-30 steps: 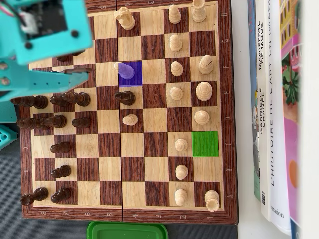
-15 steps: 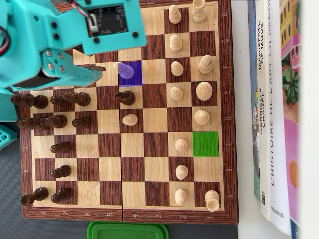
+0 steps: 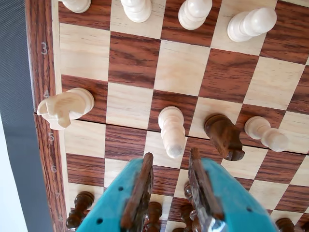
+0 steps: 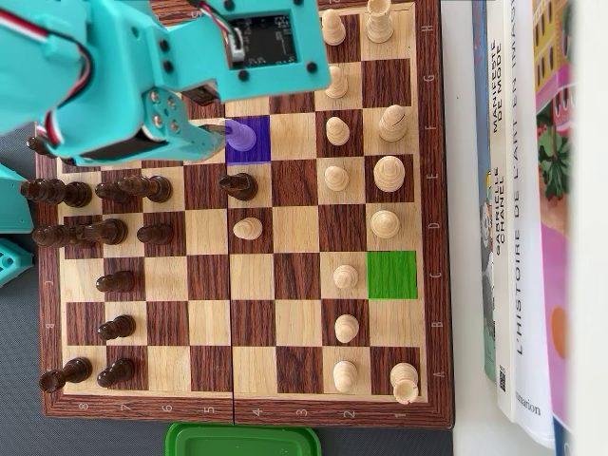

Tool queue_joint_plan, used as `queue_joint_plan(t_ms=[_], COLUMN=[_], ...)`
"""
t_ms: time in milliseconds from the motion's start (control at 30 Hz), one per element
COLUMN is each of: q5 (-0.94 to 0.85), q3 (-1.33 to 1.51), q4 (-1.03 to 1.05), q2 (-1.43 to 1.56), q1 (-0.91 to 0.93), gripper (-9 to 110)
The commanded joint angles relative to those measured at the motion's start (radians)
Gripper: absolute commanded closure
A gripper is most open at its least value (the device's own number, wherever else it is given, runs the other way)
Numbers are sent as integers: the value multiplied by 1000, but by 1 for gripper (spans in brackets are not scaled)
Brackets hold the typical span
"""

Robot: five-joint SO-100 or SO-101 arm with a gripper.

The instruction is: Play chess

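The chessboard (image 3: 46, 96) carries rank numbers 3, 4, 5 and 6 down its left border in the wrist view. In the overhead view, its right border (image 4: 433, 228) shows file letters, A near the lower right up to H at the top. At the right edge, a white book spine (image 4: 525, 285) reads "L'HISTOIRE DE L'ART EN IMAGES".
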Motion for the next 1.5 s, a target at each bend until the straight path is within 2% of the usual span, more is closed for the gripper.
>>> queue_joint_plan(t_ms=[0,1467], q5=[3,0], q3=[-48,-77], q4=[2,-9], q2=[-3,-135], q1=[21,29], gripper=[89,89])
